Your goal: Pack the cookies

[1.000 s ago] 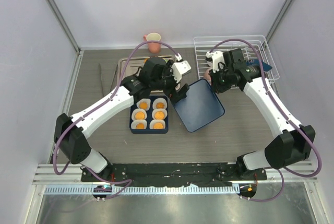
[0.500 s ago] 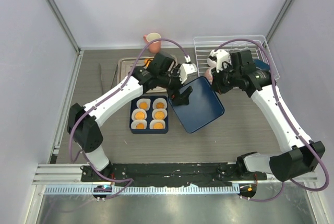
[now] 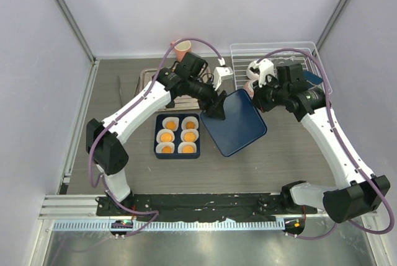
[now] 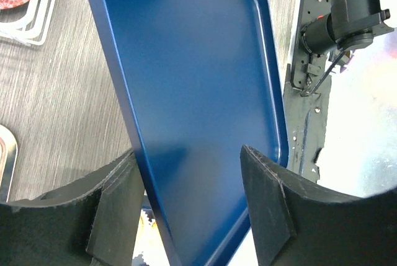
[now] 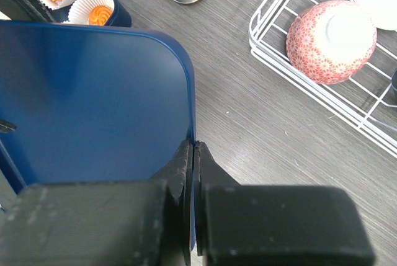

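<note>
Several orange cookies [image 3: 169,135] sit in white paper cups inside the dark blue box [image 3: 177,155] at the table's middle; two show in the right wrist view [image 5: 99,15]. To its right a dark blue lid [image 3: 239,129] is tilted up. My right gripper [image 3: 253,95] [image 5: 193,145] is shut on the lid's [image 5: 93,92] far right edge. My left gripper [image 3: 217,110] [image 4: 188,154] straddles the lid's [image 4: 198,80] opposite edge. Its jaws stand open, the left finger close against the rim, the right one apart from it.
A white wire rack [image 3: 279,55] at the back right holds a red-patterned bowl [image 5: 322,43] upside down. A pink mug [image 3: 182,48] stands at the back. A metal tray [image 3: 147,81] lies behind the box, and thin tongs [image 3: 121,89] lie left of it.
My left gripper has stayed at the lid's left edge, and its jaws have narrowed around that edge. The right gripper keeps its hold on the lid.
</note>
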### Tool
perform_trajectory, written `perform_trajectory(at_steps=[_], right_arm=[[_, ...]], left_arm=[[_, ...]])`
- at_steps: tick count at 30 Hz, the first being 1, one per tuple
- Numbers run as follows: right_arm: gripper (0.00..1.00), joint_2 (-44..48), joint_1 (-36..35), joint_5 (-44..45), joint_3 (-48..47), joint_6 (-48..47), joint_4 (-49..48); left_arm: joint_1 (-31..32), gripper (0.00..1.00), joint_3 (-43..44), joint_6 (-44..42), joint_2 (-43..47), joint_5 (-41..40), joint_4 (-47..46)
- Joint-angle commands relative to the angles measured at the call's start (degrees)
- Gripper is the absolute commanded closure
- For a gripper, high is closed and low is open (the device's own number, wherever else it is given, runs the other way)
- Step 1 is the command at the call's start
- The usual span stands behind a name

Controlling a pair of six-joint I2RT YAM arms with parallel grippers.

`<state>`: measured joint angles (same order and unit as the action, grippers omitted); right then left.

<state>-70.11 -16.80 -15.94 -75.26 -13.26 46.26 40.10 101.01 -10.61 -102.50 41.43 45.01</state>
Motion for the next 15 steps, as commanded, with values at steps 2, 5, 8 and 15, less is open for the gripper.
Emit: perform_trajectory(at_steps=[2, 5, 8, 15], right_arm=[[0.99, 1.99, -0.43, 0.21, 0.03, 0.34, -3.98], [0.99, 2.25, -0.61, 0.13, -0.15, 0.77, -4.25], [0.99, 2.34, -0.78, 0.04, -0.32, 1.04, -4.34], [0.99, 3.22, -1.13, 0.12, -0.67, 1.83, -4.69]], left_arm=[[-0.11, 0.39, 3.66, 1.30, -0.60, -0.03, 2.44], [-0.11, 0.43, 4.10, 1.47, -1.30, -0.82, 2.88], [-0.11, 0.48, 4.54, 1.56, -1.74, -1.44, 3.24], [-0.02, 0.67, 6.83, 2.08, -3.32, -1.88, 4.46]])
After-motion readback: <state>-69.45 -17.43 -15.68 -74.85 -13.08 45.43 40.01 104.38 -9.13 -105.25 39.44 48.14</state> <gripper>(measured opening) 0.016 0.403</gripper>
